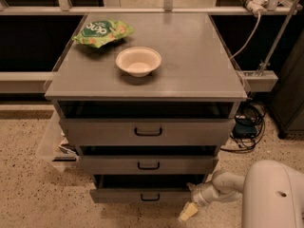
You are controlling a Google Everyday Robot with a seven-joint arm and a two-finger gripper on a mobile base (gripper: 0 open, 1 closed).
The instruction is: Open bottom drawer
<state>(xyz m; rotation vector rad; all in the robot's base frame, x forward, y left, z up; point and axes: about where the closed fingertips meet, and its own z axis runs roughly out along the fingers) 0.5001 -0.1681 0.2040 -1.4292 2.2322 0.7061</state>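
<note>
The bottom drawer is the lowest and slimmest of three grey drawer fronts, with a small black bar handle at its centre. It stands pulled out a little, with a dark gap above its front. My gripper hangs at the drawer's lower right corner, with one finger hooked behind the front's right end, near the floor. Its pale fingertip points down and left. The white arm comes in from the lower right. The gripper is to the right of the handle and does not touch it.
The middle drawer and top drawer sit above, each slightly out. On the cabinet top are a white bowl and a green snack bag. Cables lie on the floor at right. A clear bin stands at left.
</note>
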